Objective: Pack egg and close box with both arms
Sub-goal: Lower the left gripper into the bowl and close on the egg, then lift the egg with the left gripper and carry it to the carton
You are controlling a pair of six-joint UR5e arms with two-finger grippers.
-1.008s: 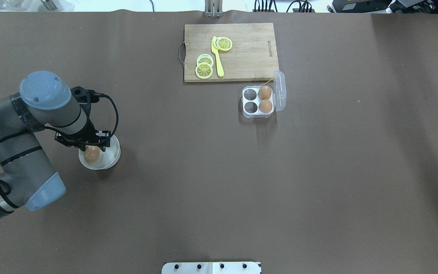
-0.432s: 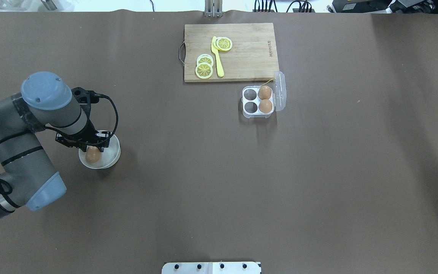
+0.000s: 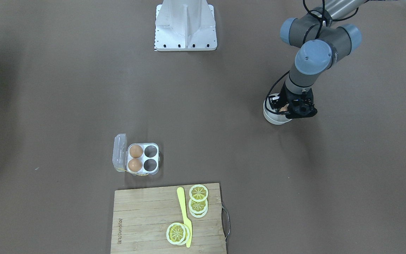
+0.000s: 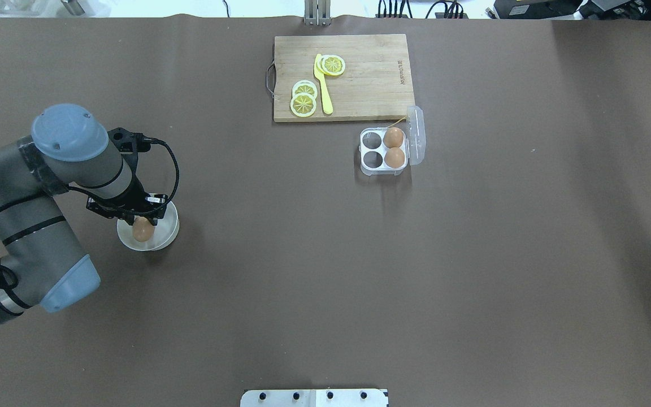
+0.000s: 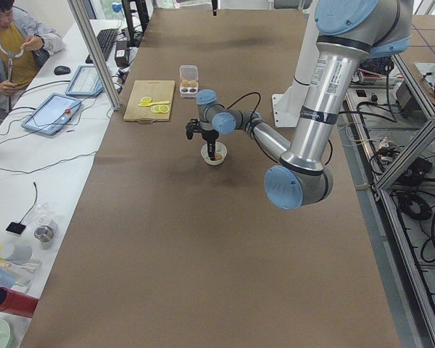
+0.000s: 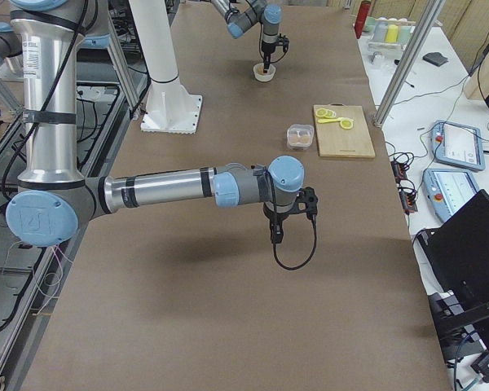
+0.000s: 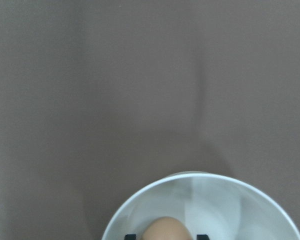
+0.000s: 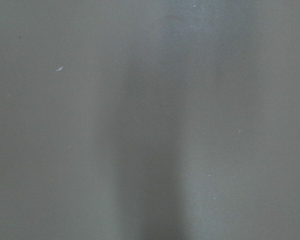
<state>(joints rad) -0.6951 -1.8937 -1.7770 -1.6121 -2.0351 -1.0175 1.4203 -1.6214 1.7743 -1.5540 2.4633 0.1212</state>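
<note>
A light-brown egg (image 4: 143, 230) sits between the fingers of my left gripper (image 4: 140, 221), inside the round white bowl (image 4: 168, 226) at the table's left. In the left wrist view the egg (image 7: 166, 229) shows between two black fingertips (image 7: 130, 236), just over the bowl (image 7: 205, 181). The gripper looks shut on it. The box (image 4: 381, 148) stands open mid-table, its clear lid (image 4: 416, 135) folded to the right. Two eggs (image 4: 394, 137) fill its right cells and the two left cells are empty. My right gripper (image 6: 275, 236) hangs above bare table, seen only from the side, so I cannot tell its state.
A wooden cutting board (image 4: 365, 79) with lemon slices (image 4: 303, 104) and a yellow knife (image 4: 323, 90) lies just behind the box. The white stand (image 3: 185, 24) is at the robot's edge. A person sits beside the table in the exterior left view.
My left gripper has shifted slightly right over the bowl, and the egg has moved right with it. The box and its two eggs have not moved.
</note>
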